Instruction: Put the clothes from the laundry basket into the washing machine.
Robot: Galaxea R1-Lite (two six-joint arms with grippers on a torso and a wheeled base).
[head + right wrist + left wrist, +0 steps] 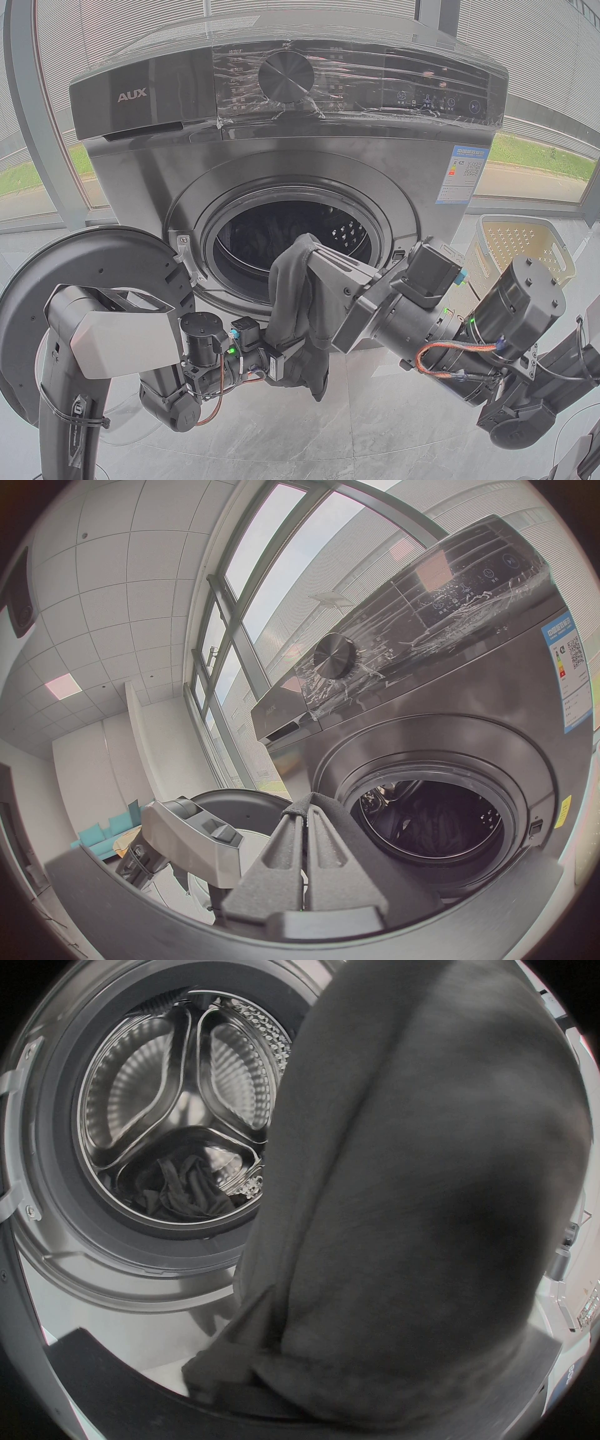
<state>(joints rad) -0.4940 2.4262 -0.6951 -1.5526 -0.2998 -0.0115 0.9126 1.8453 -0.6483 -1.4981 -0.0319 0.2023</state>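
Bearing the washing machine [287, 156] at twelve o'clock on pale grey floor tiles [375, 431], its door [94, 262] hanging open toward nine. Bearing the cream laundry basket [525, 247] at three, just beside it.

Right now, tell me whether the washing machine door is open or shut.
Open. The door stands swung out to the robot's left, and the drum is exposed, with dark clothes at its bottom.

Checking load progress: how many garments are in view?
2: one dark grey garment in the right gripper before the washing machine, one black garment in the drum. Others may be hidden.
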